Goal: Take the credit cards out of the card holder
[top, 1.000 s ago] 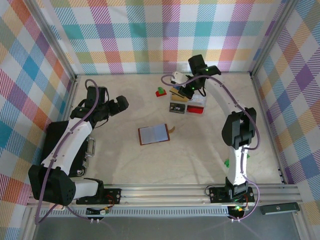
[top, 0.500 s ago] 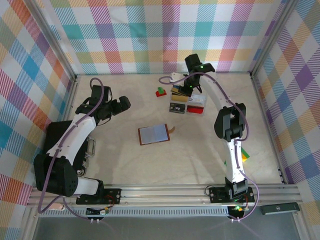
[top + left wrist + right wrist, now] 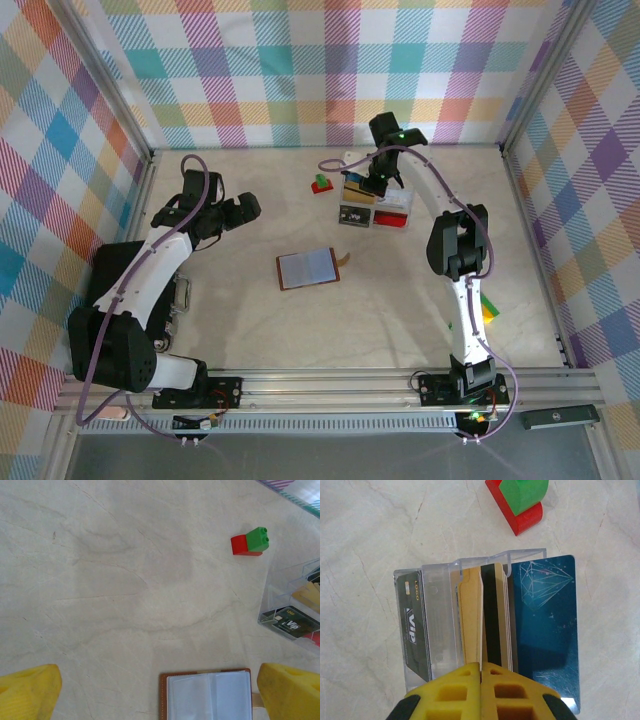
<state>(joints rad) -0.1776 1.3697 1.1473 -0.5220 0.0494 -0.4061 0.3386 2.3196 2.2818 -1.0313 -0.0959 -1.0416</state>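
A dark card [image 3: 414,625] standing in a clear plastic box [image 3: 441,630] reads "VIP" in large pale letters, with "LOGO" in small gold type near its upper end. The left wrist view shows the same "VIP" mark.

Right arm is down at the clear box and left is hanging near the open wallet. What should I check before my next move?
1. Right gripper shut above the clear plastic box: ok.
2. Tan card, on edge in the box, released by the right gripper: cannot tell; its edge runs up to the closed jaws.
3. Left gripper open wide: ok.
4. Card holder lying open and flat: ok.
5. Card holder pockets emptied: cannot tell; no card seen in the visible sleeves.
6. Red-and-green block apart from the box: ok.
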